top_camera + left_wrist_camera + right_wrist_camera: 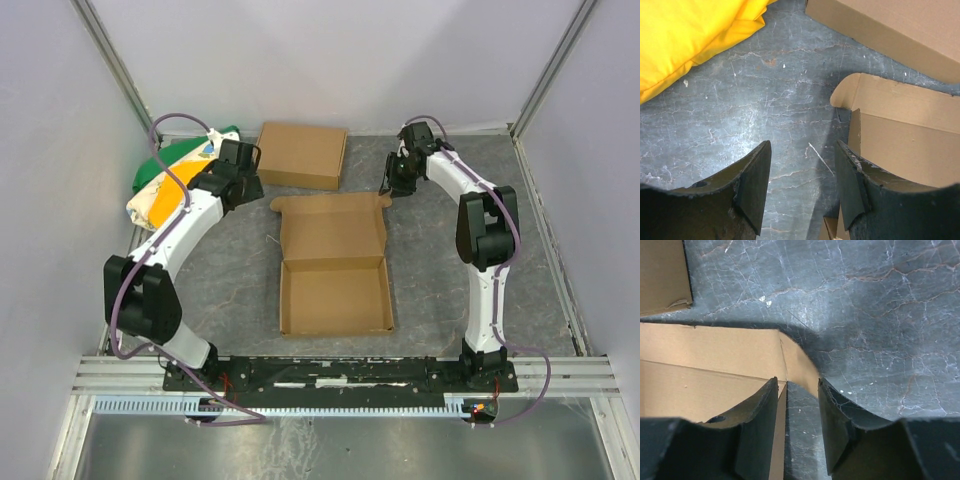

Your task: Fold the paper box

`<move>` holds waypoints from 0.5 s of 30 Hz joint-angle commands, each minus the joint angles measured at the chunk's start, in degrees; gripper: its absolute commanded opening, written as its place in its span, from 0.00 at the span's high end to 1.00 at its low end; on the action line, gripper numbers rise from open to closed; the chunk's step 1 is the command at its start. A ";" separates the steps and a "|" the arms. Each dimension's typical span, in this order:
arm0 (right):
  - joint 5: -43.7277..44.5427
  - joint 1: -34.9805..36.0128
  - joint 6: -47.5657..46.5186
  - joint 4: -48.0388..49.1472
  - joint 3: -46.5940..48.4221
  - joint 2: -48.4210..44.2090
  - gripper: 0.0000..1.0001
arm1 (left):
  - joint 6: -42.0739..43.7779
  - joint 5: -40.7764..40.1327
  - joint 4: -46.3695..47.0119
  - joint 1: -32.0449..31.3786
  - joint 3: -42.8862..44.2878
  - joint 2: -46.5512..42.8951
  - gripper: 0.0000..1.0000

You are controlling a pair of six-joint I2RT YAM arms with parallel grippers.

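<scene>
The paper box (334, 262) lies in the middle of the table, its near half standing as a shallow tray and its lid flat at the far end. My left gripper (252, 190) hovers open just left of the lid's rounded corner tab (850, 92), with only bare table between its fingers (803, 147). At the lid's far right corner is my right gripper (390, 188). It is open, and its fingers (797, 382) straddle the upright edge of the lid's side flap (802, 367), with a gap still showing between them.
A ready-made brown box (302, 155) sits at the back, just beyond the lid (890, 25). A yellow, green and white bag (170, 180) lies at the back left, close to the left arm. Grey walls enclose the table on three sides.
</scene>
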 commanded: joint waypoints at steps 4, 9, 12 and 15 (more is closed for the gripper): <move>0.24 -0.10 1.23 3.03 0.84 1.48 0.53 | 1.08 -1.13 4.13 0.08 -3.44 -5.31 0.40; 2.10 -0.10 -0.23 2.37 -0.04 0.78 0.41 | 0.93 -1.02 4.04 0.09 -4.04 -5.61 0.40; 4.02 -0.10 -1.10 3.46 -2.12 -0.98 0.39 | 0.82 -0.82 4.28 0.10 -4.39 -5.86 0.40; 3.92 -0.10 -1.19 4.17 -2.83 -1.39 0.38 | 0.82 -0.59 4.46 0.12 -4.78 -5.91 0.40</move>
